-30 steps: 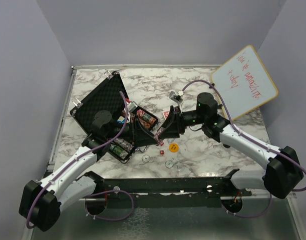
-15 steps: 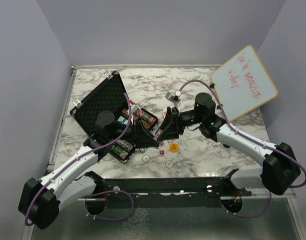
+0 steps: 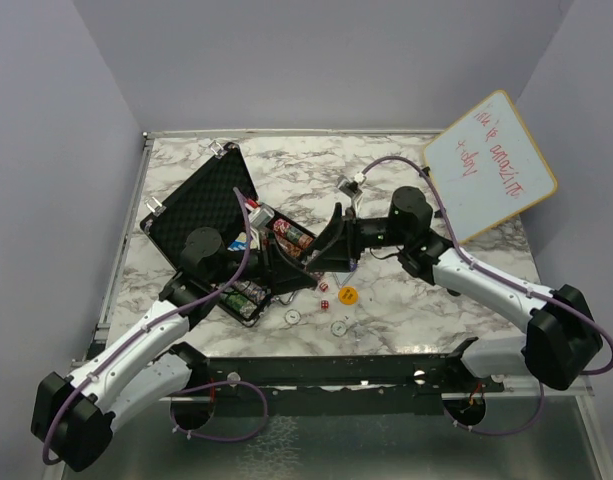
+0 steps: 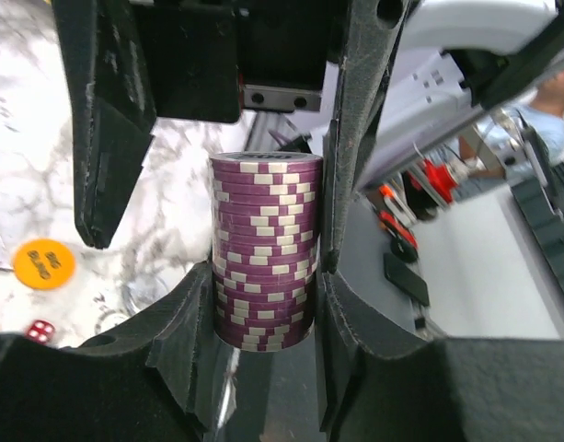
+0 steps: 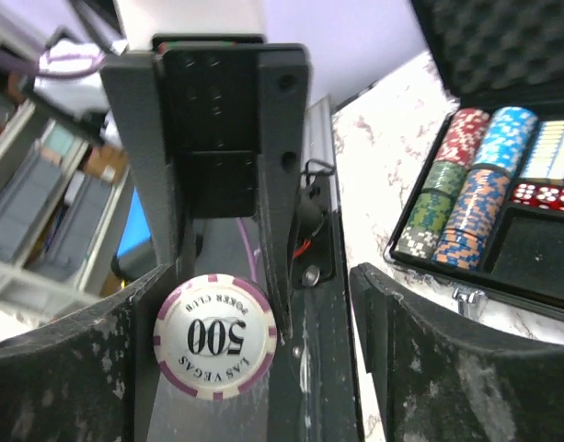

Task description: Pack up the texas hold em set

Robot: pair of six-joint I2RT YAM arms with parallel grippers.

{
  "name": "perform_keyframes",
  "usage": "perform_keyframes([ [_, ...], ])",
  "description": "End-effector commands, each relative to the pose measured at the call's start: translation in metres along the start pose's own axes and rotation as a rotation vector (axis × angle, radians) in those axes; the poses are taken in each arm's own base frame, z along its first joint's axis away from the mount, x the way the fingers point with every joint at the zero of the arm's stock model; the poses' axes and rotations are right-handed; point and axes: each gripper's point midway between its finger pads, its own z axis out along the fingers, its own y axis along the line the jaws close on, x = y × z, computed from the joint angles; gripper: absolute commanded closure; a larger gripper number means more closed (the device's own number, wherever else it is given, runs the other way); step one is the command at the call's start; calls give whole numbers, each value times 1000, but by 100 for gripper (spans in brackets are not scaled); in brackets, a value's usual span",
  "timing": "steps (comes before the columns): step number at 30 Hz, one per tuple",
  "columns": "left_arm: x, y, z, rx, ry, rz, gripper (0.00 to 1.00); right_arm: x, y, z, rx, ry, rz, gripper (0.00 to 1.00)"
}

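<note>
Left wrist: purple-white chip stack (image 4: 266, 212) upright, left hand (image 4: 263, 285) gripping; right hand (image 5: 258, 272) open.

Case (image 5: 502, 41) cut off by the right edge, whiteboard (image 3: 489, 165) handwriting illegible, yellow button (image 4: 44, 264) lettering blurred

Open case (image 3: 201, 200) on the marble table (image 3: 306, 165) — dice (image 3: 324, 287), orange button (image 3: 347, 295) alongside.
</note>
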Motion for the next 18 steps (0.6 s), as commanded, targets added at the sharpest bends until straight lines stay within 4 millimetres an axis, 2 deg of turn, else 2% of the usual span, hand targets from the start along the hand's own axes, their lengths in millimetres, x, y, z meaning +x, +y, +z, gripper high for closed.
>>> perform_keyframes([
  [1,-42,1,-4,-112,-196,104,100,-34,-25,-4,219,-218,1,18],
  [5,-56,36,-18,-352,-273,131,100,-50,-36,-22,387,-369,26,13],
  [7,-61,48,-26,-434,-308,136,100,-54,-44,-25,464,-427,54,12],
  [13,-71,67,-38,-533,-413,121,100,-51,-57,-7,601,-524,116,14],
  [18,-79,69,-42,-539,-486,101,100,-49,-69,13,719,-546,122,15],
])
